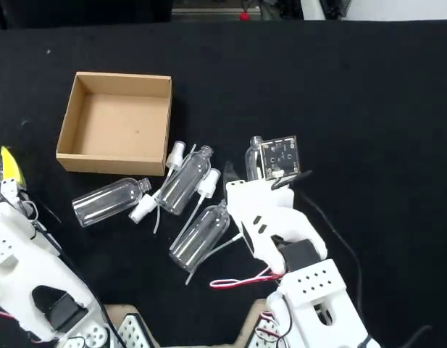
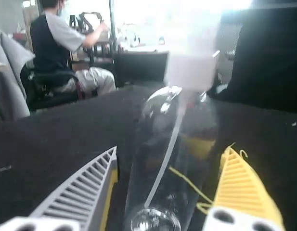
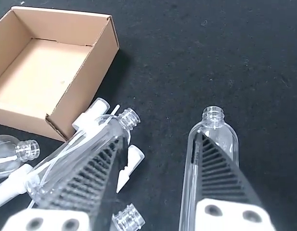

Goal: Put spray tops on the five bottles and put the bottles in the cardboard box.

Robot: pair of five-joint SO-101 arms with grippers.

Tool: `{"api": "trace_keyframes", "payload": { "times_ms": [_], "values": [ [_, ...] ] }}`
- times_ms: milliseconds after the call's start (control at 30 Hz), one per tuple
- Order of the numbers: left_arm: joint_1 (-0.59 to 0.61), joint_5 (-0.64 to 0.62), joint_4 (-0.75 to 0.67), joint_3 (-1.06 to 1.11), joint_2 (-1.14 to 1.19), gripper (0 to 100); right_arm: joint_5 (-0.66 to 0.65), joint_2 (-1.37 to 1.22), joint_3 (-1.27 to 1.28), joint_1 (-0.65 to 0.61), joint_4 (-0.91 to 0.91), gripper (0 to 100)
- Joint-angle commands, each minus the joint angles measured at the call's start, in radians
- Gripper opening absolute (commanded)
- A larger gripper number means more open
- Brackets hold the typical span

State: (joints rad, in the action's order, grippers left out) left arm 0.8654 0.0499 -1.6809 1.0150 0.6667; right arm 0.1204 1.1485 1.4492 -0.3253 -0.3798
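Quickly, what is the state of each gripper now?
Left gripper: closed on a bottle with its spray top on.
Right gripper: open, holding nothing.

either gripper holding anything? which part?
The left gripper holds a bottle with its spray top on, fingers on either side of its body. The right gripper is open, holding nothing.
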Motion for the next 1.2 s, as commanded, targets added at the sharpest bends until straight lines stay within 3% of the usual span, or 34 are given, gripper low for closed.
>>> {"api": "trace_keyframes", "payload": {
  "times_ms": [0, 800, 1000, 1167],
  "values": [
    [0.001, -0.008, -0.009, -0.027, -0.021, 30, 0.009, 0.008, -0.010, 0.015, 0.031, 21.2],
    [0.048, -0.009, -0.009, -0.036, -0.026, 30, 0.009, 0.008, -0.008, 0.015, 0.031, 21.2],
    [0.035, -0.011, -0.009, 0.012, -0.095, 30, 0.009, 0.008, -0.010, 0.014, 0.031, 21.2],
    [0.042, -0.091, -0.008, 0.084, -0.221, 30, 0.009, 0.010, -0.010, 0.014, 0.031, 21.2]
  ]
}}
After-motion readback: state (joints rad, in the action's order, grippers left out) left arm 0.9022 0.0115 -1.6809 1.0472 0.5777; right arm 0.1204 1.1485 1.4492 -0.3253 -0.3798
